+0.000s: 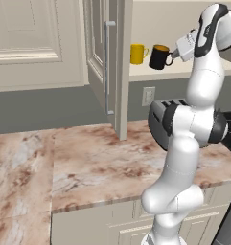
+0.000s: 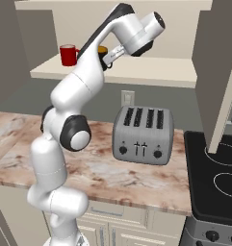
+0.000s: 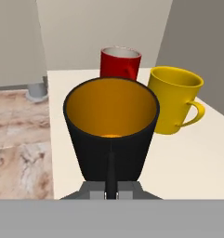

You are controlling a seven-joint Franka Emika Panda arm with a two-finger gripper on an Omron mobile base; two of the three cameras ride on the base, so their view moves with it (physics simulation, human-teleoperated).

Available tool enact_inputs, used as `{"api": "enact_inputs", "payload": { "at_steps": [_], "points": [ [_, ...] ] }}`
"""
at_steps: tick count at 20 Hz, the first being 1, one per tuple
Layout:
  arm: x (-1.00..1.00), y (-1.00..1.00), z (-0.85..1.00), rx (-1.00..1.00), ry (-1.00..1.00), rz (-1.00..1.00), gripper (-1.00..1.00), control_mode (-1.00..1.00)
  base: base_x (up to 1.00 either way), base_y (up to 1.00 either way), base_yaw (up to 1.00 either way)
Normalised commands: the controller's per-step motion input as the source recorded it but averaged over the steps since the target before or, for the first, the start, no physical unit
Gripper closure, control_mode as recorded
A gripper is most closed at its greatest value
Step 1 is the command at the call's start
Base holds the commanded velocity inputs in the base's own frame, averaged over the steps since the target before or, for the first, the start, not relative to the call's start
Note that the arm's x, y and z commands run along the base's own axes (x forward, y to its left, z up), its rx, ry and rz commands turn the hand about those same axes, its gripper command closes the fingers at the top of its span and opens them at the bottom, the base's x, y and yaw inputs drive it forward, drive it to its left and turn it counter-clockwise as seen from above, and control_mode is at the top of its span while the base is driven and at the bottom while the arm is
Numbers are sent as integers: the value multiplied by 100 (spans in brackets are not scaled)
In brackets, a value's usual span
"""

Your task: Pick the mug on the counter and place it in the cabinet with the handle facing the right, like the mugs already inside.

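Note:
The black mug [image 3: 111,135] with its orange-yellow inside fills the middle of the hand view, its loop handle [image 3: 111,169] edge-on toward me. My gripper [image 3: 111,188] is shut on that handle. In the left base view the mug [image 1: 160,57] hangs slightly tilted over the front of the cabinet's beige shelf [image 1: 193,72], with the gripper [image 1: 173,56] on its right side. In the right base view the arm hides most of the mug [image 2: 103,50]. The pinkish-brown counter [image 1: 98,162] lies below.
A yellow mug [image 3: 174,100] and a red mug [image 3: 120,62] stand on the shelf behind the black one. The cabinet door [image 1: 98,48] stands open with its silver bar [image 1: 107,67]. A toaster [image 2: 142,134] sits on the counter beside the stove [image 2: 218,182].

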Motion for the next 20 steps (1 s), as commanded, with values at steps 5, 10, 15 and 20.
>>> {"api": "enact_inputs", "payload": {
  "at_steps": [5, 10, 15, 20],
  "points": [
    [8, 9, 0, -1, 0, 5, 100, -100, 0, 0, 0],
    [19, 4, 0, 0, 1, 9, 100, -100, 0, 0, 0],
    [2, 6, 0, 0, 0, 3, 100, -100, 0, 0, 0],
    [1, 6, -1, 0, 0, 1, 100, -100, 0, 0, 0]
  ]
}}
